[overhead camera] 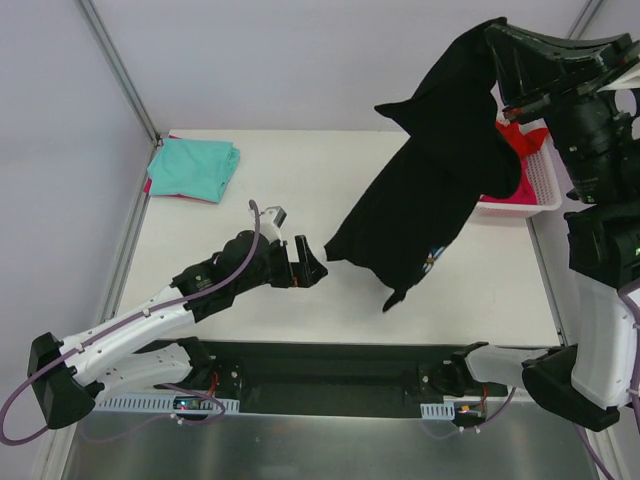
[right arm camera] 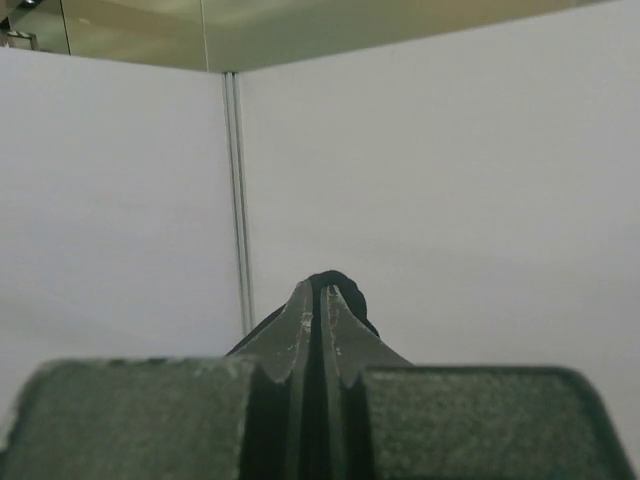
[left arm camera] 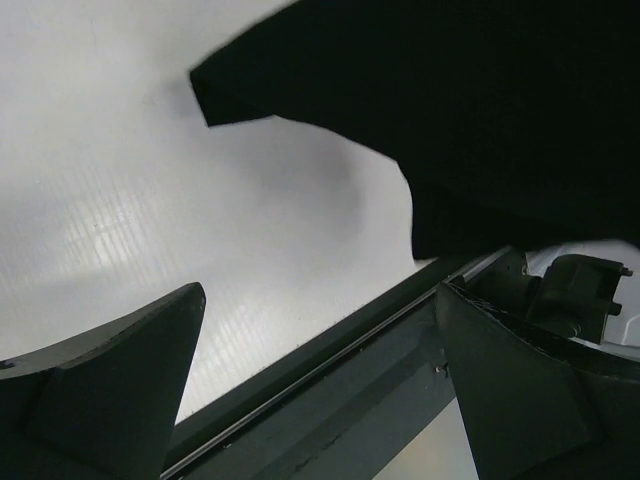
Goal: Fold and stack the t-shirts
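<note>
A large black t-shirt (overhead camera: 430,170) hangs in the air over the table's right half, its small flower print (overhead camera: 432,258) near the lower hem. My right gripper (overhead camera: 497,38) is raised high at the back right and is shut on the shirt's top edge; a black fold (right arm camera: 347,284) pokes out past the closed fingertips of the right gripper (right arm camera: 322,292). My left gripper (overhead camera: 306,262) is open, low over the table, just left of the shirt's lower corner. From the left wrist, the black t-shirt (left arm camera: 460,100) hangs ahead of the open left gripper (left arm camera: 320,292), apart from it. A folded teal t-shirt (overhead camera: 195,165) lies at the back left on a pink one (overhead camera: 152,186).
A white slotted basket (overhead camera: 532,198) stands at the table's right edge with a red t-shirt (overhead camera: 520,142) in it, partly behind the hanging black one. The table's near edge and black mounting rail (left arm camera: 330,400) show between the left fingers.
</note>
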`<state>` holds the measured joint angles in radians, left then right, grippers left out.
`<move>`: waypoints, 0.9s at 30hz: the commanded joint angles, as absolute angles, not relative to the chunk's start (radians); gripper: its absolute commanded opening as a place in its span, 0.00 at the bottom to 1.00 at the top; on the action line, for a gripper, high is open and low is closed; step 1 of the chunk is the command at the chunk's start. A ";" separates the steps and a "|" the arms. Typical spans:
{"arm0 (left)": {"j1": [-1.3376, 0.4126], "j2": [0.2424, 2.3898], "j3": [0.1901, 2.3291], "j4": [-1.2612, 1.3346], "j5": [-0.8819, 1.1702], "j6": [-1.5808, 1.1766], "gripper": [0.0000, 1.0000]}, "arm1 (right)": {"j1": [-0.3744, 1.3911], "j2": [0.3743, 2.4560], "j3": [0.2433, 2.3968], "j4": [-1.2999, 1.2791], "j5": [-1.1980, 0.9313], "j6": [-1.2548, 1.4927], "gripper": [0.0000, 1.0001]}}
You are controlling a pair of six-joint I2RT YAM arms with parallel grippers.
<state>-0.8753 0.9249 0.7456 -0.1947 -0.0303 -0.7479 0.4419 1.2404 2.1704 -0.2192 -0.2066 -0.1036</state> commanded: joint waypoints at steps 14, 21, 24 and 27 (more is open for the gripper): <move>-0.920 0.884 0.719 -0.043 0.031 -0.742 0.99 | 0.431 1.404 2.273 -0.120 0.058 -0.354 0.00; -0.923 0.835 0.683 -0.043 0.015 -0.741 0.99 | 0.419 1.339 2.135 -0.034 -0.099 -0.166 0.00; -0.923 0.838 0.684 -0.043 0.011 -0.739 0.99 | 0.420 1.361 2.205 -0.060 -0.182 -0.095 0.00; -0.923 0.859 0.692 -0.041 0.014 -0.736 0.99 | 0.417 1.394 2.267 -0.083 -0.254 -0.035 0.00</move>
<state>-0.9169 0.8516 0.6865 -0.0814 0.0177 -0.7467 0.4217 1.4136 2.1319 -0.2028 -0.1200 -0.1509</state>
